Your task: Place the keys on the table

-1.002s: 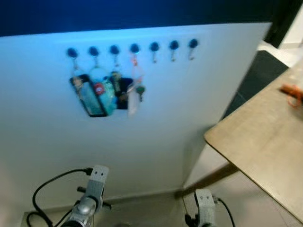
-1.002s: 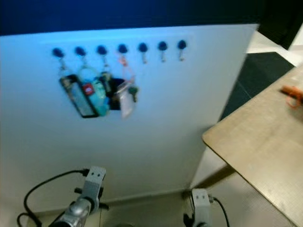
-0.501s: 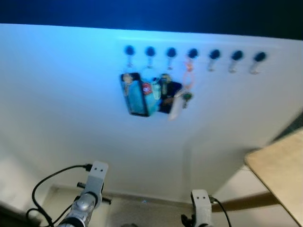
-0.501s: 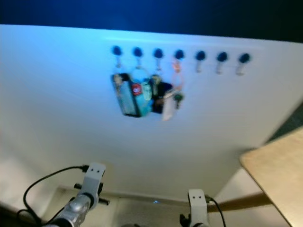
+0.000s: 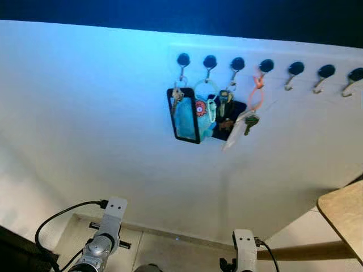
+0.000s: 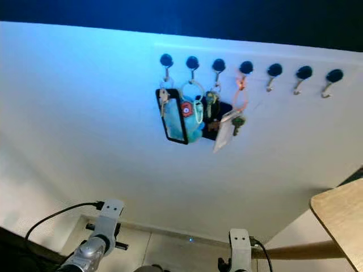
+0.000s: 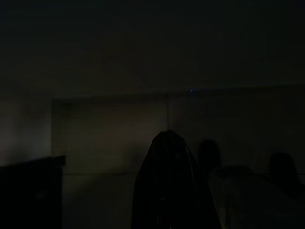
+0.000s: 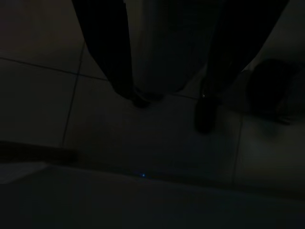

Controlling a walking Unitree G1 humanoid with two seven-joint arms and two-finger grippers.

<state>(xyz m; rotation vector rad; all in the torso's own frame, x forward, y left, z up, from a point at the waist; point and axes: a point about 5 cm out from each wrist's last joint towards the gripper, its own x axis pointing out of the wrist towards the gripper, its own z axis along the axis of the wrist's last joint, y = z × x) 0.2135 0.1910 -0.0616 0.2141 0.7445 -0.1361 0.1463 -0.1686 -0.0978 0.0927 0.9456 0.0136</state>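
your keys (image 5: 211, 118) hang in a bunch against the white wall (image 5: 85, 113), on the first 4 of a row of 7 black hooks (image 5: 266, 66). a dark-framed blue tag (image 5: 185, 117) sits on the left of the bunch, and an orange loop (image 5: 256, 93) with a white tag and a green key on the right. the table (image 5: 346, 215) shows just a wooden corner at your lower right, well apart from the hooks.

both arms hang low near the tiled floor (image 5: 170, 246). in the right wrist view the right gripper (image 8: 169, 102) has its 2 fingers spread apart with nothing between them. the left gripper (image 7: 167, 183) is a dark shape in its wrist view, and you cannot tell its opening or whether it carries anything.

what could go wrong, as i judge it: the rings overlap, so a reach into the cluster may snag a neighbour and drag 2 sets off together. a pull straight out rather than up may jam the ring on its hook. a weak pinch on a tag could let the keys drop to the floor.
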